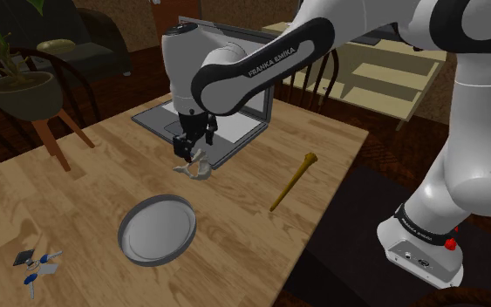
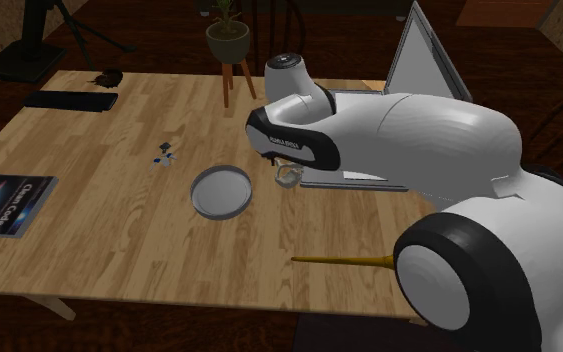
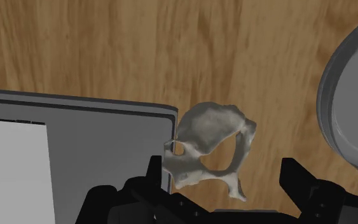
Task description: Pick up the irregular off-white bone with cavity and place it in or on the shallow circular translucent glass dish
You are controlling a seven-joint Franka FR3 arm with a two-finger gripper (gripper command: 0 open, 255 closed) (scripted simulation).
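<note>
Bone (image 3: 209,143) sat just beside the laptop's (image 3: 75,127) corner. Looked light, stiff, lumpy, so probably slippy?

Reply: yeah, gripper (image 3: 225,184) fingers stood apart around it, not clamped. I'd pinch the thick body, not the thin arch.

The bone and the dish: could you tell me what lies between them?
Just bare wooden tabletop separates the bone from the dish, as the shoulder view shows.

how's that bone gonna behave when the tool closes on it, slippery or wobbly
The bone looks rigid, so it probably won't flex. Its lumpy, curved shape with a hole gives few flat faces, so it may twist or slip as the tool closes. Its thin prongs could make it rock if nudged.
</note>
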